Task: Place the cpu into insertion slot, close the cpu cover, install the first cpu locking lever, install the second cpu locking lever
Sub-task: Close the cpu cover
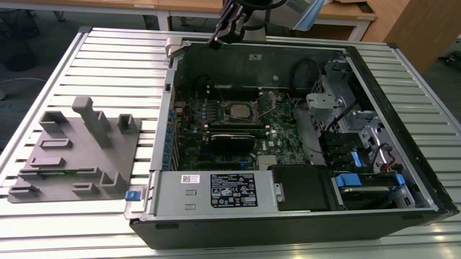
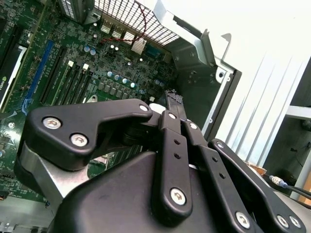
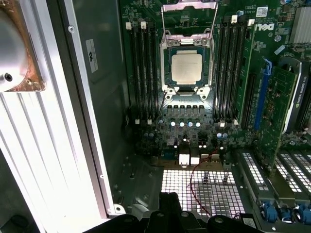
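Placement looks done: cpu (image 3: 186, 67) lies flat inside insertion slot (image 3: 167, 60), square to the rim as far as the first wrist view shows. In the exterior view, cpu (image 1: 238, 109) sits mid-board, deep in the open computer case (image 1: 252, 59). The cpu cover (image 3: 189, 5) is not yet closed; it stands flipped up on the far side of the slot. Locking levers are too thin to place for certain. Memory slots flank the socket on the green motherboard (image 3: 194, 131).

Pincer (image 2: 175, 102) is narrow, fingers together with nothing between them, and it hangs well apart from the socket, up by the case's back wall. From the exterior view it is at the top edge (image 1: 215, 42). A grey fixture block (image 1: 72, 151) is on the worktop (image 1: 108, 65), beside the case.

Risks, as judgement: if the chip is slightly off its keys, pressing the cover down could bend contacts. The pincer could also clip the case wall or memory latches coming in, and the red wire (image 3: 194, 170) near the grille could snag.
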